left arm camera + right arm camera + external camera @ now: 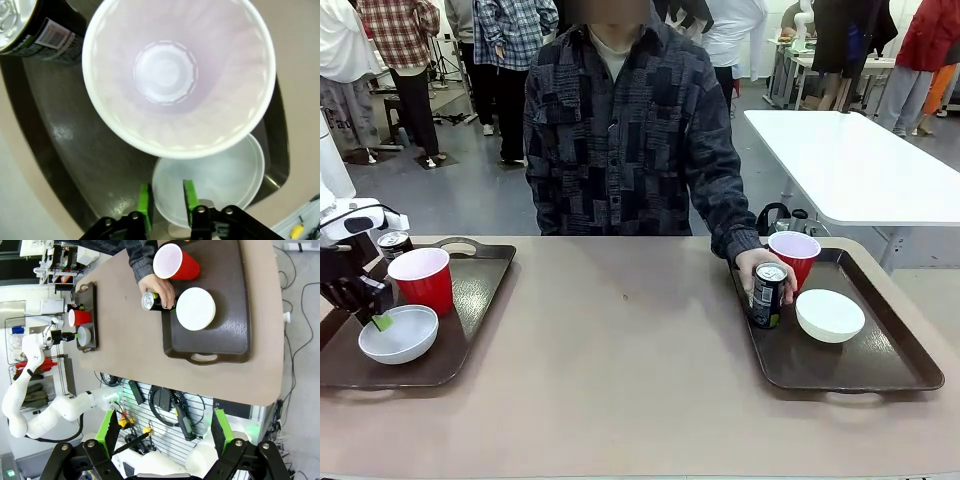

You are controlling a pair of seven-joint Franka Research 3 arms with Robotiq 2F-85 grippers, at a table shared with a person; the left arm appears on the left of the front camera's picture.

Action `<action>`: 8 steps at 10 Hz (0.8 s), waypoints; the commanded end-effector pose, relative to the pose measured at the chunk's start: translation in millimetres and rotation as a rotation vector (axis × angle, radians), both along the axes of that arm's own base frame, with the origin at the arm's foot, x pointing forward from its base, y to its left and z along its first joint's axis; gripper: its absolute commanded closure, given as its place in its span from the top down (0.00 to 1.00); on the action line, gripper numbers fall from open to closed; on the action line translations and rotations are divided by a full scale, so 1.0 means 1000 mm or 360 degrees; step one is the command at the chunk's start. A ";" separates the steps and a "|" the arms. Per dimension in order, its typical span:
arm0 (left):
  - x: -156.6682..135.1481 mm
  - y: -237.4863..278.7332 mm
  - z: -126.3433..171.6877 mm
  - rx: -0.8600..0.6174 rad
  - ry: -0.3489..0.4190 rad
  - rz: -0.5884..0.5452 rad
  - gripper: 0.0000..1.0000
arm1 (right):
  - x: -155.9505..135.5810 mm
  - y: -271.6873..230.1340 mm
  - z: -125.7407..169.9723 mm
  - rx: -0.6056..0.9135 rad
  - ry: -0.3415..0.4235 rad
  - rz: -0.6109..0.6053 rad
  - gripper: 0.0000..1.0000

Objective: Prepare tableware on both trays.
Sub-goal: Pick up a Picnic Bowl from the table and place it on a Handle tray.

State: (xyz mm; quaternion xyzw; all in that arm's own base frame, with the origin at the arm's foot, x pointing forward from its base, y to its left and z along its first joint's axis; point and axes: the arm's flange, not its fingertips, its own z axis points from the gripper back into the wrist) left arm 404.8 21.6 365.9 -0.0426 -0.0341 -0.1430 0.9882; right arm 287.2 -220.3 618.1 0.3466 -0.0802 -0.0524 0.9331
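Front view: left gripper (pixel 377 318) lower left of frame, green pads releasing rim of white bowl (pixel 398 333) on left tray (pixel 470 310); opening. Behind bowl: red cup (pixel 421 279), then dark can (pixel 393 243), both on that tray. Right tray (pixel 880 365) lower right: bowl (pixel 829 315), red cup (pixel 794 255), can (pixel 767 295) gripped by person's hand (pixel 760 265). Right gripper (pixel 165 432) spread wide, empty, high above table. Judgement: both sets nearly complete; left: release bowl, person release can.

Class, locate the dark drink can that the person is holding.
In the front view, the slim dark drink can stands at the right tray's left rim, in the person's hand, left of red plastic cup and white bowl.
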 end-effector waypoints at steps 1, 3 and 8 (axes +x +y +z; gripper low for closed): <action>-0.015 0.012 0.021 0.0020 0.0011 -0.0035 1.00 | -0.001 0.003 -0.001 0.0027 -0.0005 -0.0002 0.95; -0.025 0.018 0.045 0.0024 0.0009 -0.0043 1.00 | -0.001 0.003 -0.001 0.0027 -0.0005 -0.0002 0.95; -0.032 0.008 0.116 0.0060 0.0002 0.0097 1.00 | -0.001 0.003 -0.001 0.0027 -0.0005 -0.0002 0.95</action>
